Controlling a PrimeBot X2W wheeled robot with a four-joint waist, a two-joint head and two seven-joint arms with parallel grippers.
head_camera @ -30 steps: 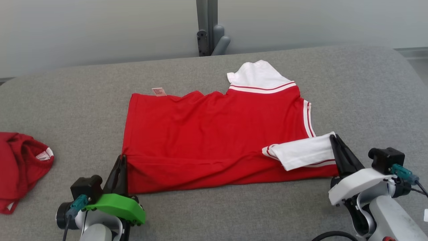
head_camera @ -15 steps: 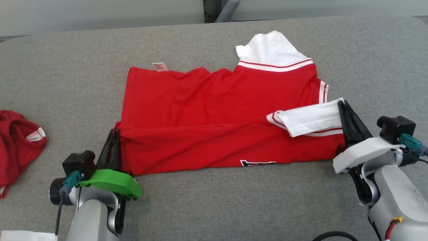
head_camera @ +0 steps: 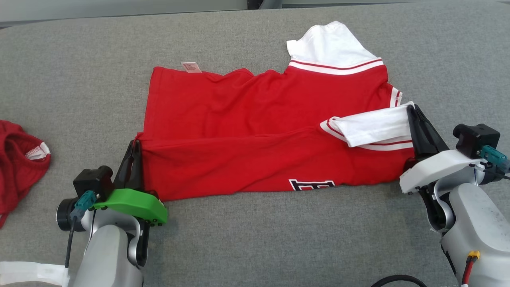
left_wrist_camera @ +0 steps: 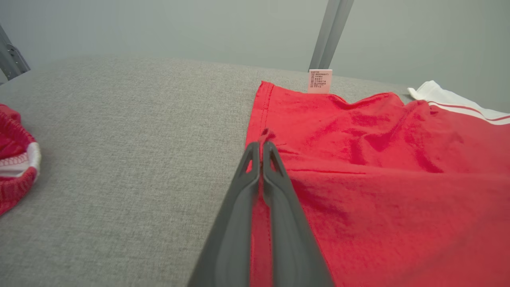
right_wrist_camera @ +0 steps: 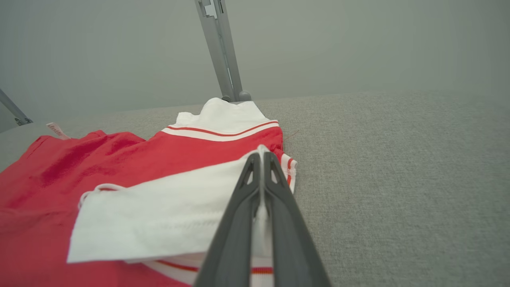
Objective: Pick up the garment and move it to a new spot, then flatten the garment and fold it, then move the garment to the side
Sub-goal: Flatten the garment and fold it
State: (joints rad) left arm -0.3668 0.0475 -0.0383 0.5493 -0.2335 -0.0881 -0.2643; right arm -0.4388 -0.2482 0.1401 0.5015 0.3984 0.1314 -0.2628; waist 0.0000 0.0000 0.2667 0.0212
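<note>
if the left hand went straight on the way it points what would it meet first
Probably the flat layer of the garment just ahead, near its hem; the left hand is shut on its folded edge.

Garment [head_camera: 239, 131]: red body; white sleeves [head_camera: 374, 127] with red-and-white striped cuffs; black-white lettering [head_camera: 312, 184]; pale pink label [head_camera: 191, 67]. Bench [head_camera: 259, 239]: grey weave. Left end effector [head_camera: 134, 145] housing green, right end effector [head_camera: 412, 107] housing white.
</note>
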